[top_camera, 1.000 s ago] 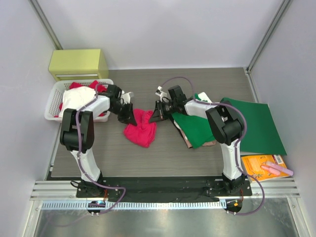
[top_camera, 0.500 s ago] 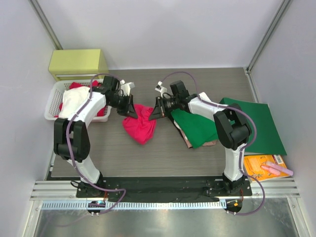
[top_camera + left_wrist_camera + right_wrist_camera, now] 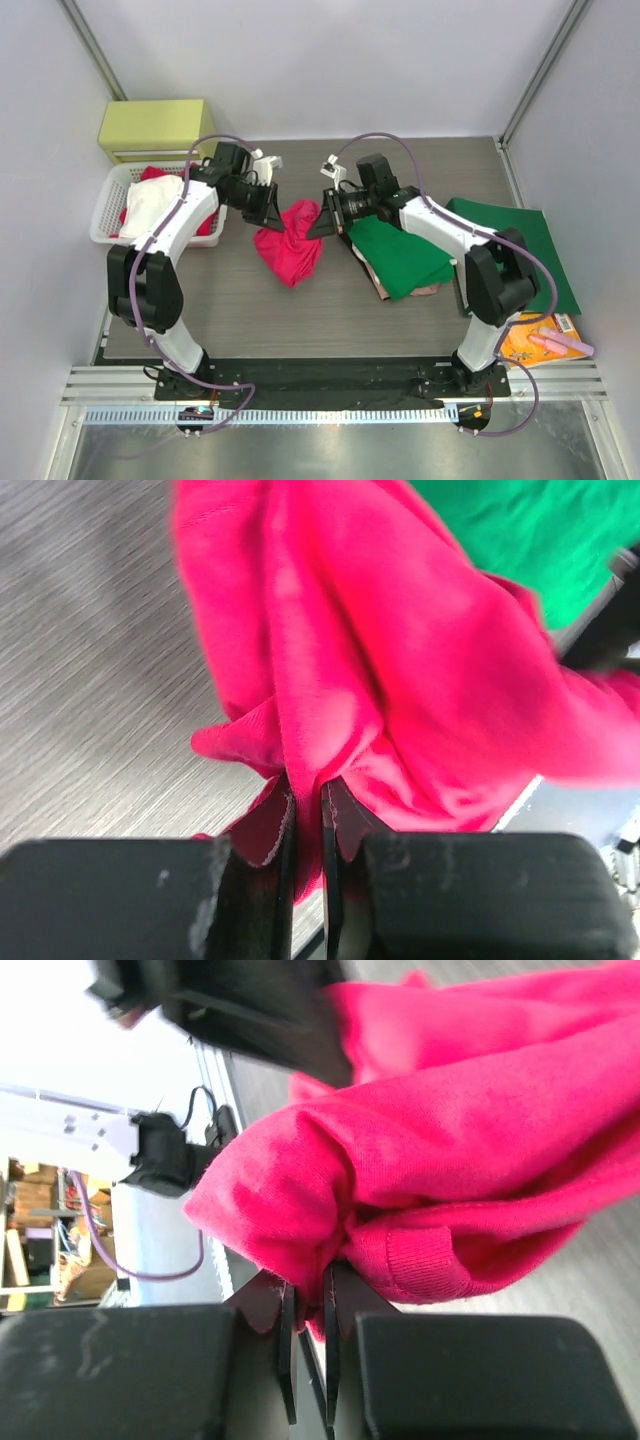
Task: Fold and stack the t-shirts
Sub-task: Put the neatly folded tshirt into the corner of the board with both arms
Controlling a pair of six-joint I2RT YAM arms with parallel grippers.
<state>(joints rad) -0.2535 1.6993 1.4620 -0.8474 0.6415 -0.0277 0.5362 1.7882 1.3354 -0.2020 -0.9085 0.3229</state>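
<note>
Red t-shirt (image 3: pixel 290 245): bunched and unfolded, it hangs between your two grippers over the middle of the table (image 3: pixel 330 320), with its loose bulk drooping toward the near side. Whether its lower end rests on the tabletop cannot be told.
Left gripper (image 3: pixel 307 805): your fingers are pinched almost together on a fold at the shirt's left upper edge. Only a thin slit shows between them, with red cloth in it.
Right gripper (image 3: pixel 305 1310): your fingers are clamped the same way on a gathered edge at the shirt's right side, beside a ribbed band of the fabric.
Green t-shirt (image 3: pixel 400 255): lies flat just right of the red one, partly under your right arm.
Pale beige-pink t-shirt (image 3: pixel 378 280): lies beneath the green one, with only its near and left edges peeking out.
Basket (image 3: pixel 103 225): white, at the far left, holding red and white cloth (image 3: pixel 150 200).
Box (image 3: pixel 158 128): yellow-green, just beyond the basket, at the far wall.
Folder (image 3: pixel 530 255): dark green, flat on the right side of the table, next to the green shirt.
Book (image 3: pixel 525 335): orange, at the near right corner.
</note>
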